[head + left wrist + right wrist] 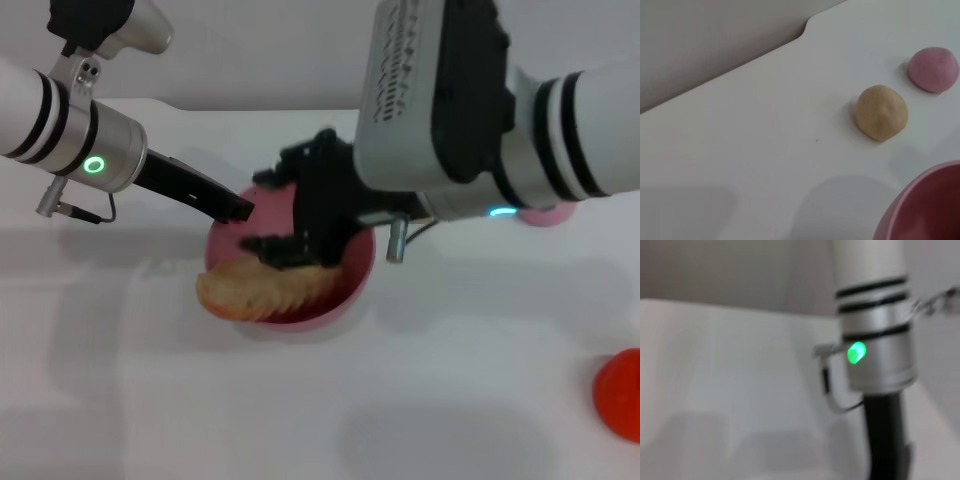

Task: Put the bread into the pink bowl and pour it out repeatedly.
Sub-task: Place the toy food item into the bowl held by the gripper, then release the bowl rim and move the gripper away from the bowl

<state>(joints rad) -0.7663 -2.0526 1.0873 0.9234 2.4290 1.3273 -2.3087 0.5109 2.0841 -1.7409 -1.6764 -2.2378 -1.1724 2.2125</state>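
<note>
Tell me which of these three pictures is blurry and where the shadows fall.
Right wrist view: blurred throughout, the left arm's green light smeared. Left wrist view: sharp, with soft shadows beside the beige lump, the pink dome and the pink bowl. Head view: fairly clear, faint arm shadows on the white table, and the bread lying over the bowl's near rim.

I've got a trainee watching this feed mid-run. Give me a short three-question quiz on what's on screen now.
1. True or false: the bread lies flat on the bottom of the pink bowl.
2. Which end effector is over the bread? A) left B) right C) neither
3. Fill in: the left end effector is at the bowl's ____.

Key
1. False: the loaf lies across the near rim, one end sticking out.
2. B: the right end effector is opening over it.
3. Rim, on the far left side.
</note>
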